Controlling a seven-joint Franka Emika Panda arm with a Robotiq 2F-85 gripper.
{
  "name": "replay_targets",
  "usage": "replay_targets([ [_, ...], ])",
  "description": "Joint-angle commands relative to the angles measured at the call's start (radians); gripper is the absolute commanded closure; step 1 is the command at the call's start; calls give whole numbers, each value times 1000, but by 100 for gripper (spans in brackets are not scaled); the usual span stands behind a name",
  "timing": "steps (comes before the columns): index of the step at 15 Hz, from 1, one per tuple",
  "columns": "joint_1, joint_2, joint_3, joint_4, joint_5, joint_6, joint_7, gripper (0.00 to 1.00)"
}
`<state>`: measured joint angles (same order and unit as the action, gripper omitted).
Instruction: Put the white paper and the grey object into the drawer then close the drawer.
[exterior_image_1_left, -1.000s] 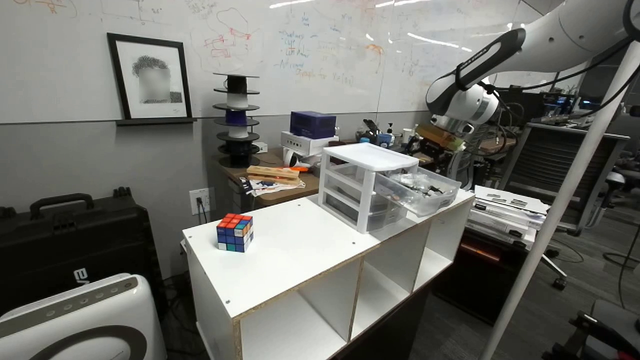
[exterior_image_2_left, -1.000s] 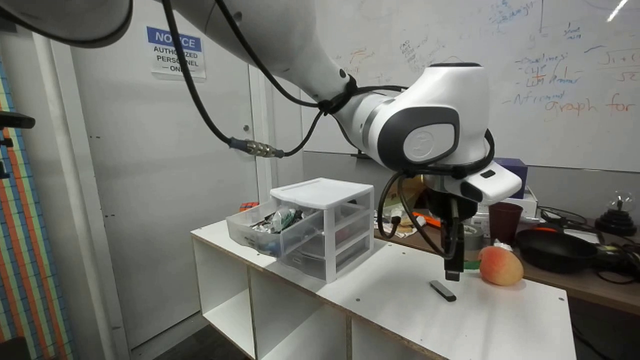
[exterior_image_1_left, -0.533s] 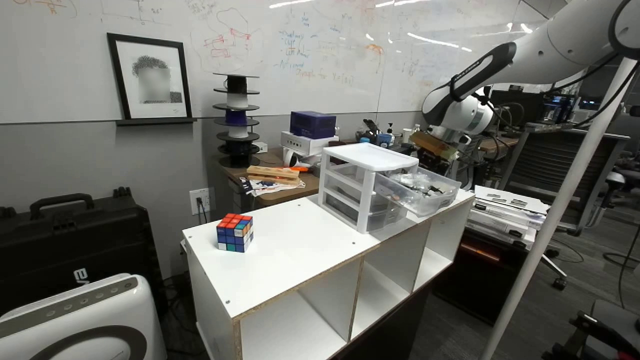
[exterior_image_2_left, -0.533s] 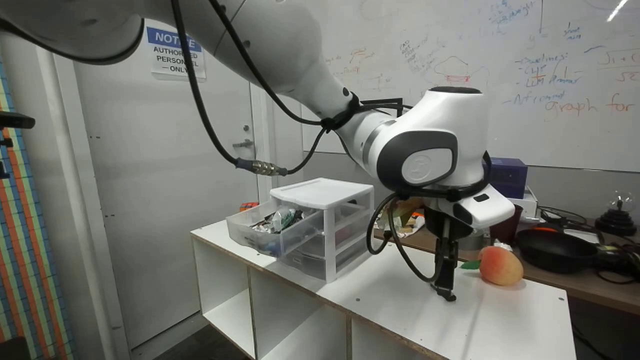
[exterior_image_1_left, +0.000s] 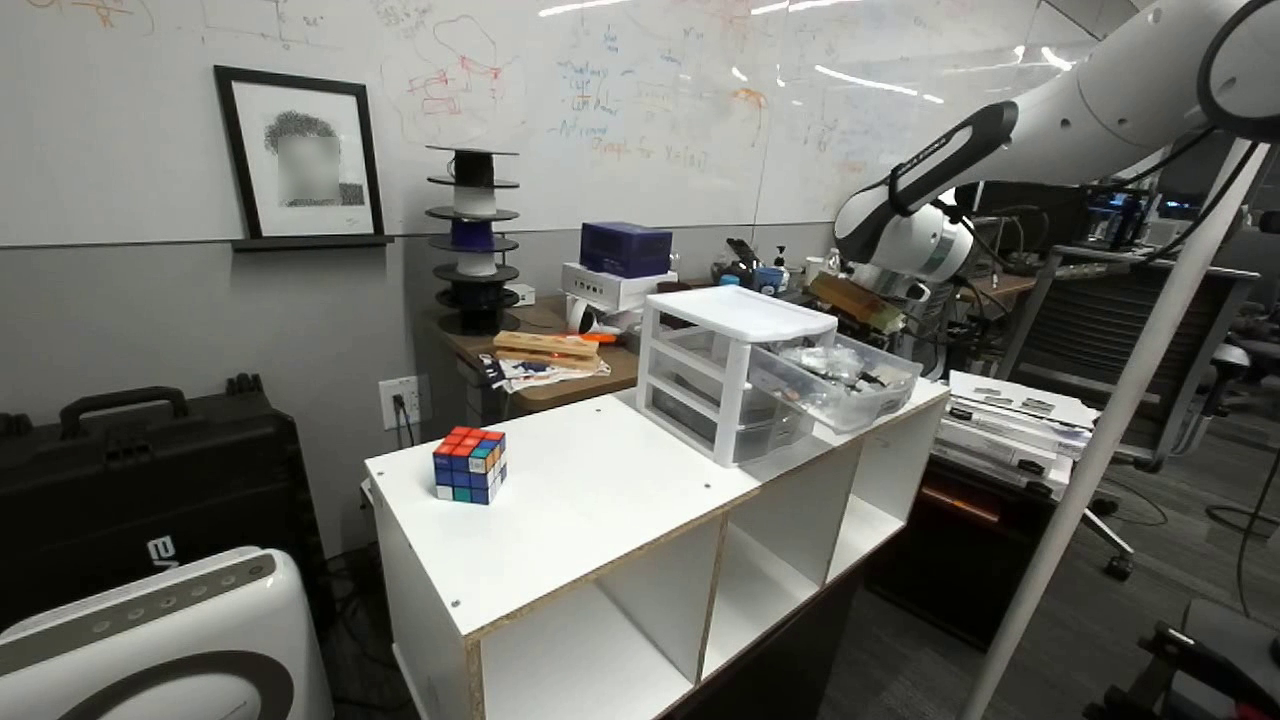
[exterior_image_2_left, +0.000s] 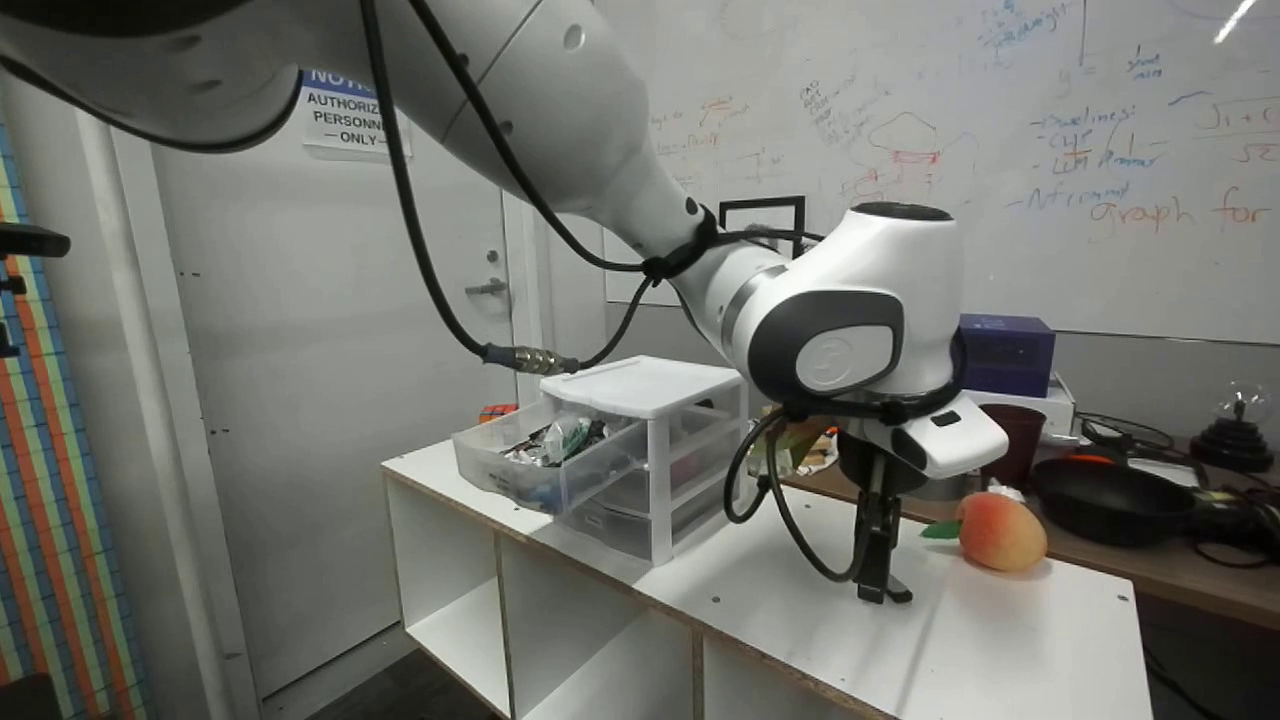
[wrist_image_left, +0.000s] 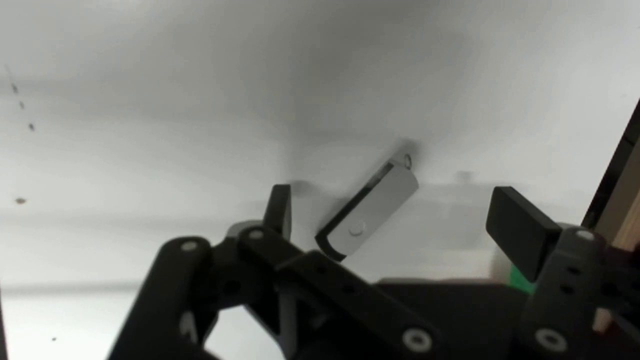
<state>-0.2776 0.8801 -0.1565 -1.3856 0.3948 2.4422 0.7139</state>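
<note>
The grey stick (wrist_image_left: 372, 212) lies on the shelf (wrist_image_left: 150, 165) between spread fingers (wrist_image_left: 520, 230), long axis aslant, ring end pointing toward the edge beside the desk (wrist_image_left: 621, 200).

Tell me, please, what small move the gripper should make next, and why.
I would probably close the gripper gently: in the wrist view its fingers stand open on either side of the grey USB stick, and an exterior view shows one near the top of the white cubby shelf.
</note>
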Motion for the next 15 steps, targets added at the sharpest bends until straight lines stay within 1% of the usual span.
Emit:
replay_targets([
  [1,-17,45,19,63,25,2,5,0],
  [4,-22,61,19,71,26,-5,10,0],
  [5,-25,63,21,73,28,-6,11,7],
  [6,-26,63,21,73,28,-8,11,26],
  [8,-30,59,23,69,31,-9,11,42],
  [9,-32,57,25,69,32,-12,9,51],
  [11,-33,52,25,67,32,-15,7,65],
  [14,-34,50,28,73,31,-19,4,89],
  [15,-34,49,29,74,30,-21,3,90],
])
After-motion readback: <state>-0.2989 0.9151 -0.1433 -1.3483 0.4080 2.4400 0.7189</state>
